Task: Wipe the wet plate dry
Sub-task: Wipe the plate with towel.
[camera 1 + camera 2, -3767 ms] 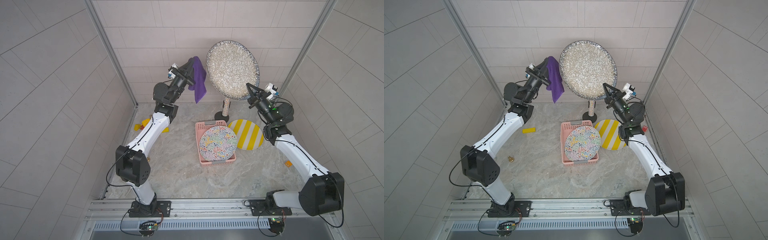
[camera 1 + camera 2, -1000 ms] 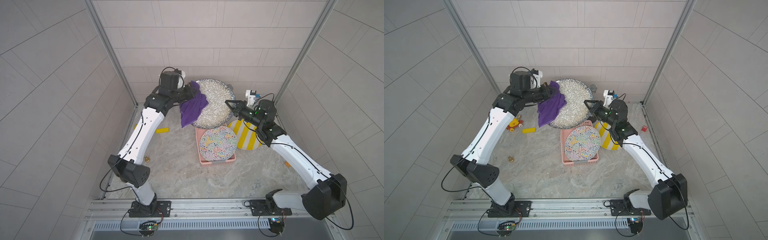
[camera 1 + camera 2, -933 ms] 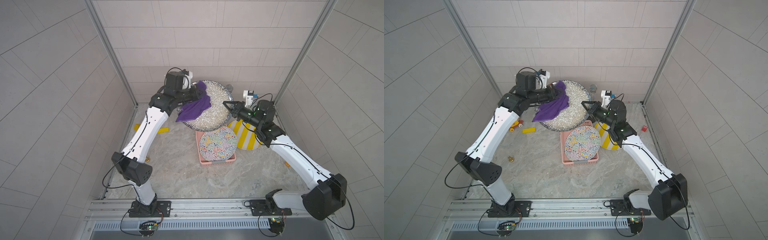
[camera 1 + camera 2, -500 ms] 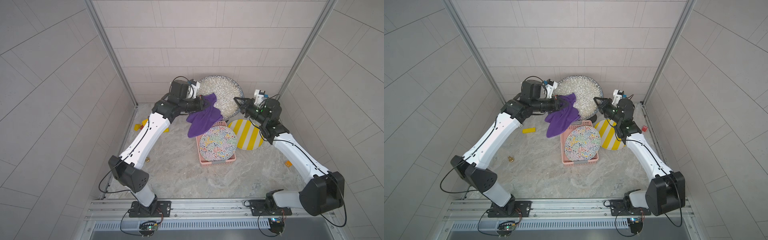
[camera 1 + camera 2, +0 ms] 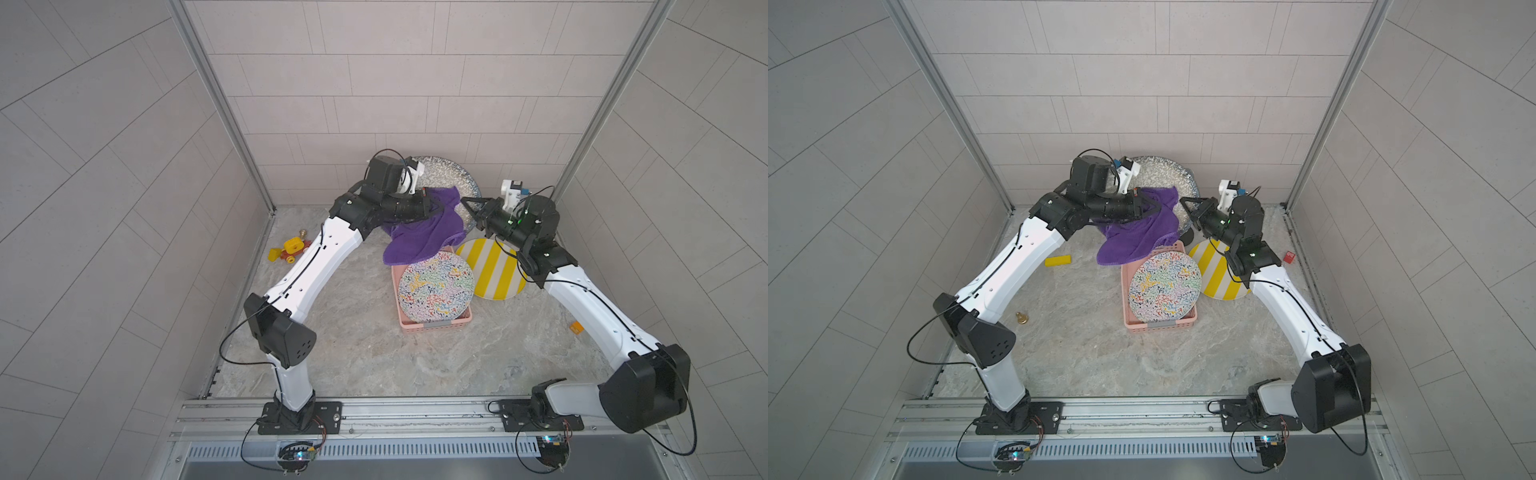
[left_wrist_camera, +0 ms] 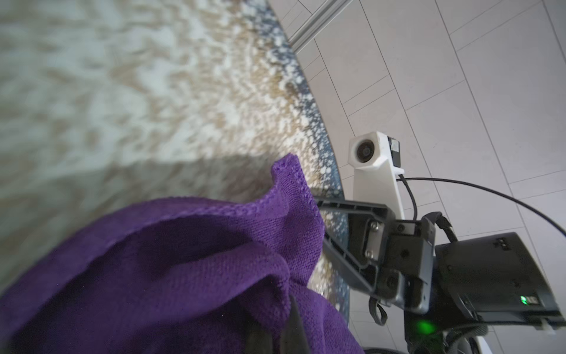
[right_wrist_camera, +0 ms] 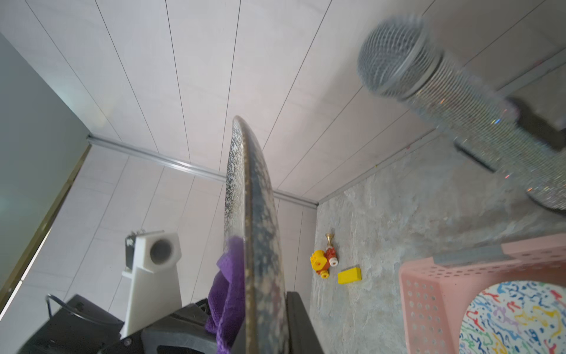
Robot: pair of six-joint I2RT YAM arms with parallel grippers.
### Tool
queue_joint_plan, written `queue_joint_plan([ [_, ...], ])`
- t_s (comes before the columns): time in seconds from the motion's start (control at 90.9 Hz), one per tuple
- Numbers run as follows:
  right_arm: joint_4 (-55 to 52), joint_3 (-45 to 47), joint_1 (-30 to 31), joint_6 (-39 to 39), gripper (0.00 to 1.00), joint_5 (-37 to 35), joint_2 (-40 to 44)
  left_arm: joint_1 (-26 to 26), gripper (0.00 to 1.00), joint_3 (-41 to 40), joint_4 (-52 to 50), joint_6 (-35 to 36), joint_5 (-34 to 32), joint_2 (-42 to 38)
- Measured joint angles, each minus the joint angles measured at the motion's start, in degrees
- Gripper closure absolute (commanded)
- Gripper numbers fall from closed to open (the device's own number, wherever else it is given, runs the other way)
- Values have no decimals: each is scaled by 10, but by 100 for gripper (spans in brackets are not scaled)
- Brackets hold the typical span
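- My left tool (image 5: 436, 205) is pressed together on a bunched fold of the soft woven purple cloth (image 5: 424, 232). The rest of the cloth hangs loose below the grip.
- My right tool (image 5: 467, 208) pinches the rim of the round, dark-rimmed, grey-and-white speckled plate (image 5: 451, 174). In the right wrist view, the rim passes between the two black fingers (image 7: 295, 321).
- The speckled plate is held on edge, close to upright, in the air over the far part of the grey marbled tabletop (image 5: 353, 353), near the back wall.
- In the left wrist view, the purple cloth (image 6: 183, 275) lies against the speckled face (image 6: 153, 92). It covers the part of the face nearest my left tool, and one cloth corner reaches the rim.
- In the right wrist view, the plate (image 7: 260, 245) is seen edge-on. The cloth (image 7: 226, 291) is on the face side only, and the dark mottled back is bare.
- The two tools are near each other but apart.
- Nearer my bases, a pink perforated plastic basket (image 5: 436, 326) holds a round multicoloured squiggle-patterned plate (image 5: 435, 286).
- A round yellow-and-white striped plate (image 5: 492, 270) lies just beside the basket on my right arm's side.
- In both top views, the cloth's hanging hem overlaps the basket's far edge. I cannot tell whether they touch.
- A silver glitter-covered microphone (image 7: 444, 92) appears blurred in the right wrist view.
- A small yellow block (image 5: 1057, 260) and a yellow-and-red toy (image 5: 291, 249) lie on the tabletop on my left arm's side, well apart from the plate.
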State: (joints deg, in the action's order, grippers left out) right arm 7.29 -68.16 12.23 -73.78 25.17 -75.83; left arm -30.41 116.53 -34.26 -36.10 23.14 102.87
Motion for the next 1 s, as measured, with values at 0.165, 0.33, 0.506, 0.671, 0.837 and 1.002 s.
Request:
queue_joint_plan([
  [0.165,32,11,-92,-58,100,-17,3,105,100,-174,222,-236,36,-95],
  [0.33,111,37,-134,-147,100,-61,8,189,100,-284,422,-475,33,-124],
  [0.506,177,33,-110,-189,100,-42,7,170,100,-279,593,-658,45,-76],
  [0.671,230,16,-69,-201,100,-11,-9,145,100,-267,690,-769,31,-47],
  [0.837,273,-4,-21,-206,100,-2,-42,112,100,-261,768,-792,-19,-38],
  [1.002,300,-40,14,-222,100,-6,-85,64,100,-259,817,-792,-87,-25],
])
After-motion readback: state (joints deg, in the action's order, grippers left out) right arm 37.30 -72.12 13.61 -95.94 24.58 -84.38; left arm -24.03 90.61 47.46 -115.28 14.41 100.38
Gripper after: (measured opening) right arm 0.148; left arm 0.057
